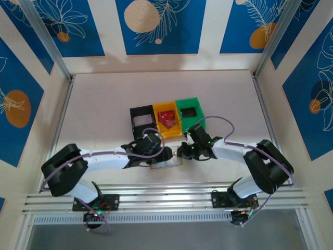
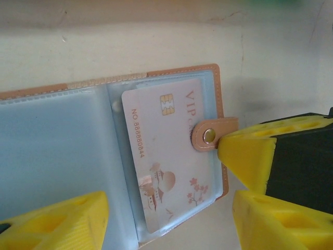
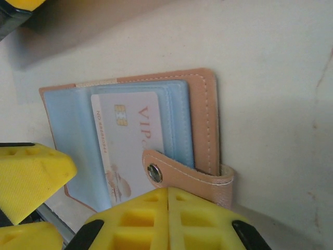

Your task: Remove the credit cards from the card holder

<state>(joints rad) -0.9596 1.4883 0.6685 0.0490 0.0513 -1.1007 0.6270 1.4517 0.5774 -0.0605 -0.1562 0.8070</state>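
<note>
Right at the table's near edge, the card holder [image 1: 166, 164] is lying open, with a pale credit card [image 2: 166, 151] sitting in its right-hand pocket. The left gripper [image 2: 166, 221] is straddling it, fingers apart. The right gripper [image 3: 167, 208] is pinched together, nudging the snap tab [image 2: 210, 136] (nothing visibly clamped between the tips). Farther back, a dark red card [image 1: 166, 119] is resting in the yellow bin [image 1: 170, 134].

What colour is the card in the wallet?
The card is pale pinkish white; clearest in the left wrist view.
</note>
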